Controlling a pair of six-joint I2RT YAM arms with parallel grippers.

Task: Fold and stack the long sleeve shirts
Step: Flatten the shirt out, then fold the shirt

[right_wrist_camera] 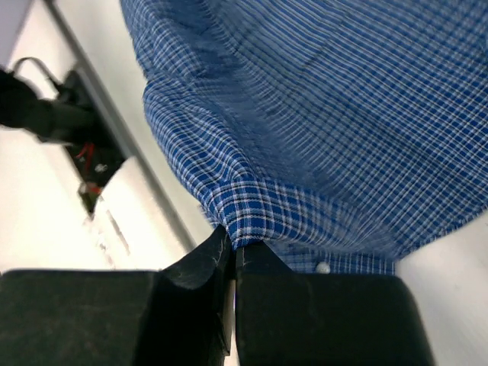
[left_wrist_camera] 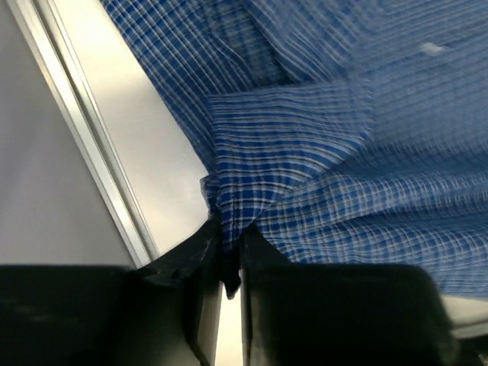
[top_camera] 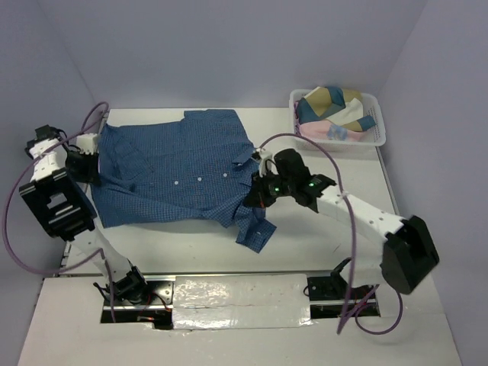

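A blue fine-checked button-up shirt lies spread across the white table, small white buttons along its middle. My left gripper is at the shirt's left edge and is slightly open around a fold of its cloth, which runs down between the jaws. My right gripper is at the shirt's right side near the collar and is shut on a pinch of the same cloth. A cuff end sticks out toward the near edge.
A white basket with several other bunched garments stands at the back right. The table's metal left edge runs beside the left gripper. The arm bases and a taped plate sit at the near edge.
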